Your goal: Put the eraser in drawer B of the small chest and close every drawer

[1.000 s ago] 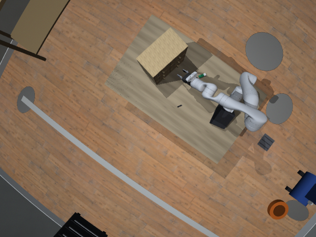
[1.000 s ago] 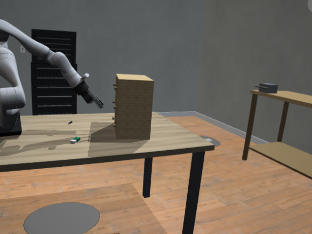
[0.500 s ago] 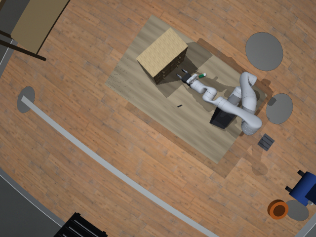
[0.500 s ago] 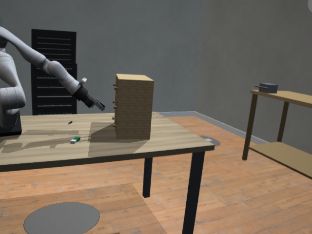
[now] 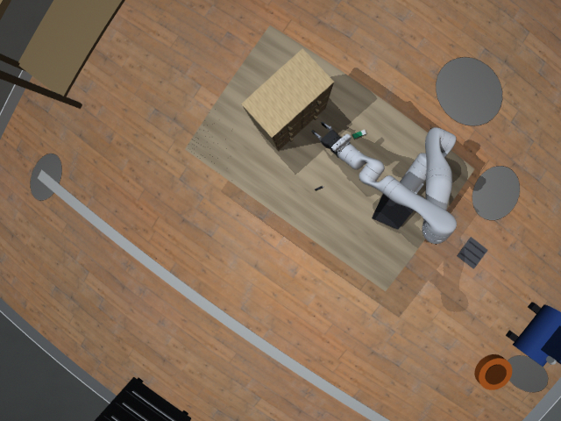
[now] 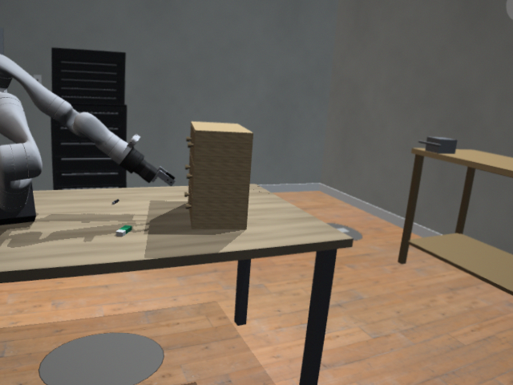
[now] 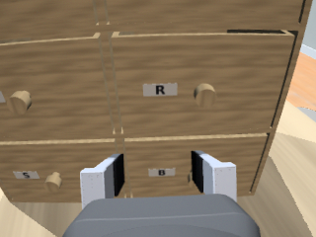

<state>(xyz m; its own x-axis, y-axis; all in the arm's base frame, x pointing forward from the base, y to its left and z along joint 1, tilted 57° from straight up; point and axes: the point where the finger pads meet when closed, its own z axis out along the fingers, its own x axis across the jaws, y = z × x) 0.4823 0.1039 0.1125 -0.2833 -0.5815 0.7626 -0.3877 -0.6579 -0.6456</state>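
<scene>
The small wooden chest (image 5: pixel 287 97) (image 6: pixel 221 178) (image 7: pixel 59 0) stands on the table with its knobbed front toward my arm. All drawers that I see look pushed in. In the wrist view, a drawer labelled R (image 7: pixel 160 90) is straight ahead. Below it is a drawer (image 7: pixel 161 154) whose small label is blurred and looks like a B. My gripper (image 5: pixel 318 128) (image 6: pixel 167 177) (image 7: pixel 157 166) is open and empty, a short way in front of the chest, a little higher than that lower drawer. The green-and-white eraser (image 5: pixel 358 133) (image 6: pixel 123 230) lies on the table beside my wrist.
A small dark object (image 5: pixel 319 187) (image 6: pixel 115 201) lies on the table farther from the chest. My arm's black base (image 5: pixel 392 212) stands at the table's end. A side shelf with a grey pot (image 6: pixel 441 143) stands apart on the floor.
</scene>
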